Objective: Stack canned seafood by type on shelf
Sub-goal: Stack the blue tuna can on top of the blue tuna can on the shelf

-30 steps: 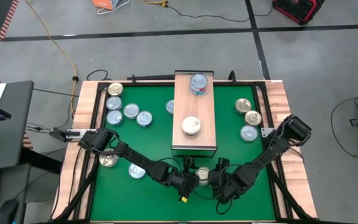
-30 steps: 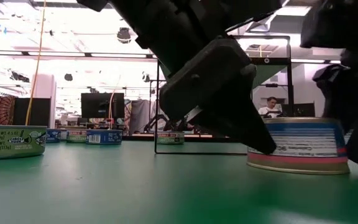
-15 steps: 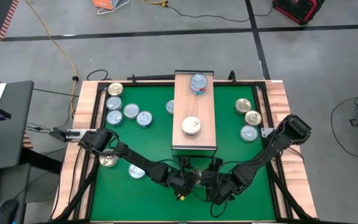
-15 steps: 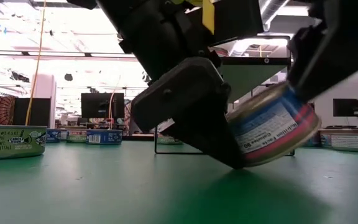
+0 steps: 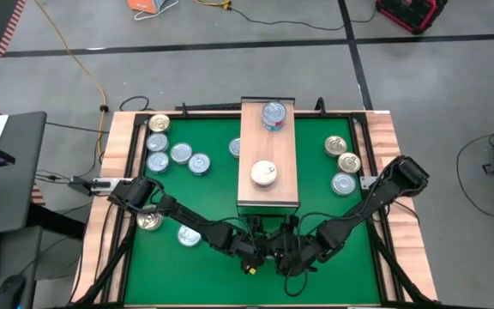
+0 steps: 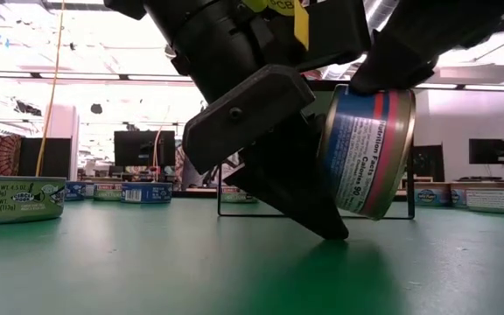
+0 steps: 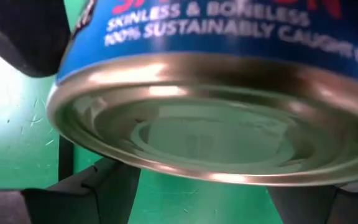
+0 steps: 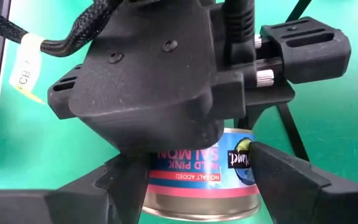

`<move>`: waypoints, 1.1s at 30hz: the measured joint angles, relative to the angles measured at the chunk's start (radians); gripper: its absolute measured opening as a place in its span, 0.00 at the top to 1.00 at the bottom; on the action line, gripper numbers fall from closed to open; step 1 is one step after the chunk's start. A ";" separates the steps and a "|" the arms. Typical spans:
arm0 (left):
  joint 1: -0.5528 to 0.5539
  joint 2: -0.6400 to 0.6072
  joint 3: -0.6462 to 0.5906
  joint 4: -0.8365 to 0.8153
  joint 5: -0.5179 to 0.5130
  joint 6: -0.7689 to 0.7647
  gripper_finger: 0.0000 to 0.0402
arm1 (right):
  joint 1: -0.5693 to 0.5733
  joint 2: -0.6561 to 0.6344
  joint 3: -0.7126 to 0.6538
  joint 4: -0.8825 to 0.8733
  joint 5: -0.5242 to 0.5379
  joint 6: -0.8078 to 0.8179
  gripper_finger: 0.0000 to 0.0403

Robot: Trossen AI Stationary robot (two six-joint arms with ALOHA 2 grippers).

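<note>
A blue-and-pink salmon can [image 6: 370, 149] stands on edge just above the green mat [image 5: 213, 197], in front of the shelf's near end. My right gripper [image 8: 197, 186] is shut on it. My left gripper [image 5: 264, 247] is open beside it, one finger [image 6: 300, 188] slanting down along the can's flat face. The can's silver end [image 7: 216, 130] fills the left wrist view. The shelf [image 5: 268, 146], a light-wood block, carries a blue-silver can [image 5: 274, 114] at its far end and a pale-topped can [image 5: 265, 174] near its near end. My right gripper pinches the can's round side wall [image 8: 244, 158] between its two fingers [image 8: 284, 177], across the can's width. It comes slanting down from the table's right. The can is lifted clear of the mat and tipped on edge. My left gripper's finger lies along the can's flat face [image 6: 332, 166]; whether it touches, I cannot tell.
Several loose cans lie on the mat left of the shelf [image 5: 181, 153], with two nearer the left arm [image 5: 149, 221]. Three more lie to the right [image 5: 343, 183]. A wooden border [image 5: 118, 146] rims the mat. Both arms cross the near part of the table.
My right gripper has risen and moved toward the table's left edge, taking the salmon can with it. The can lay flat on the mat; it tipped up against the left finger and now stands on edge, clear of the mat.
</note>
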 joint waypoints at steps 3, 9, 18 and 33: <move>0.000 -0.001 0.000 -0.019 0.013 -0.008 0.25 | -0.001 0.000 0.000 0.004 -0.001 -0.003 0.28; -0.009 -0.006 0.002 -0.058 0.020 -0.018 0.25 | -0.002 0.002 0.000 0.005 -0.001 -0.002 0.28; -0.027 -0.035 0.001 -0.132 0.048 -0.041 0.25 | -0.012 0.008 -0.001 0.006 -0.016 -0.002 0.28; -0.023 -0.050 0.001 -0.181 0.032 -0.035 0.09 | -0.032 0.012 -0.001 0.015 -0.007 -0.015 0.28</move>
